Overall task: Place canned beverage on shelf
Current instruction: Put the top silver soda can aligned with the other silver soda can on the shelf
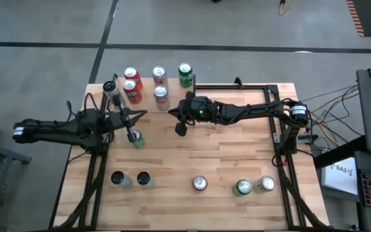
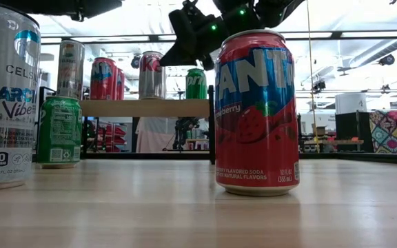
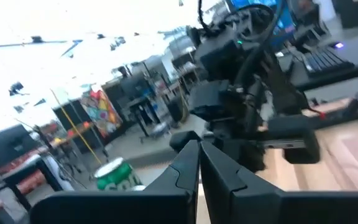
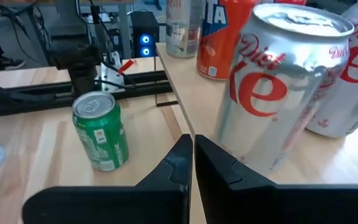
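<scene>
Shelf (image 1: 153, 87) w/ cans, R gripper (image 4: 191, 146) clenched beside, low view shows part of L gripper (image 1: 134, 136), clenched

Four cameras, one table

The high view looked straight down on the tabletop (image 1: 192, 164); the low view sat at board height, close behind a red can (image 2: 256, 114). Both wrist views faced past their fingers; the right wrist shared the green can (image 4: 101, 130) with the low view.

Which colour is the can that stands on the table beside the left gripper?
The can is green with a silver top, seen best in the right wrist view.
</scene>
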`<move>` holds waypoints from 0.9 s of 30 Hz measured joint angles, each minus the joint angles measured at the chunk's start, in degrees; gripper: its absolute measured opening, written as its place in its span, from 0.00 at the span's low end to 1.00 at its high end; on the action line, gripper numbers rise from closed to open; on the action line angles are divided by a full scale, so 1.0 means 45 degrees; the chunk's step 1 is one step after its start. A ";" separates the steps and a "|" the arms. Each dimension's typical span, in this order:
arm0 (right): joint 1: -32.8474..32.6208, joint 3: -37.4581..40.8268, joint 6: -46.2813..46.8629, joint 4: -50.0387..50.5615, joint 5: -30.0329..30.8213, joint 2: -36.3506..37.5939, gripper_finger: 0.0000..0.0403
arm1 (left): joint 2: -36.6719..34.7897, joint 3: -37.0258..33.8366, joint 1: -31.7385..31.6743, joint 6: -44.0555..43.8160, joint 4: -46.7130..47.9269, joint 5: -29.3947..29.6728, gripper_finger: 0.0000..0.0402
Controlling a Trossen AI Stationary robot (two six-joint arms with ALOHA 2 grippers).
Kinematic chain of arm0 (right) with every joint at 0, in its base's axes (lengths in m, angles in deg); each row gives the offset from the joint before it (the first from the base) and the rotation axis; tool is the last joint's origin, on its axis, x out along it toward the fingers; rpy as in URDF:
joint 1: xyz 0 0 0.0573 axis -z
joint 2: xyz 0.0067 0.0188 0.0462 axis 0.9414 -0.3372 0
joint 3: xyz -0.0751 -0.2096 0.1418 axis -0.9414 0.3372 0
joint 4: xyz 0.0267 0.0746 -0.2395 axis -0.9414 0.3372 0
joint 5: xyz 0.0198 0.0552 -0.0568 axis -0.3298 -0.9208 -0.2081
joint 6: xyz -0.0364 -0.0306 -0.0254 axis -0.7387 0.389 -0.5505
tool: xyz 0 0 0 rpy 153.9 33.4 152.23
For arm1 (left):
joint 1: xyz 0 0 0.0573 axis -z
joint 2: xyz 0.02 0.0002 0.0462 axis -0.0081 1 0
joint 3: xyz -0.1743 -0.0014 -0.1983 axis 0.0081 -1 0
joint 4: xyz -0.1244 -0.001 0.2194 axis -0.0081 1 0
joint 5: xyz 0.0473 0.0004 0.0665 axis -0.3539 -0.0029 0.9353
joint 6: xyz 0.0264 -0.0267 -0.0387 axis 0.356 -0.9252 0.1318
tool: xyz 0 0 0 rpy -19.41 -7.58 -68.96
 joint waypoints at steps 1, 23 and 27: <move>-0.0028 -0.0043 0.0003 0.0000 -0.0003 0.0000 0.02 | -0.0070 -0.0088 -0.0006 0.0102 -0.0280 0.0014 0.00; -0.0051 -0.0330 -0.0374 -0.1296 0.0024 0.0000 0.02 | -0.0467 0.0369 -0.0006 0.0418 0.0129 0.0107 0.00; -0.0051 -0.0330 -0.0380 -0.1295 0.0020 0.0000 0.02 | -0.0451 0.0369 -0.0006 0.0413 0.0113 0.0109 0.00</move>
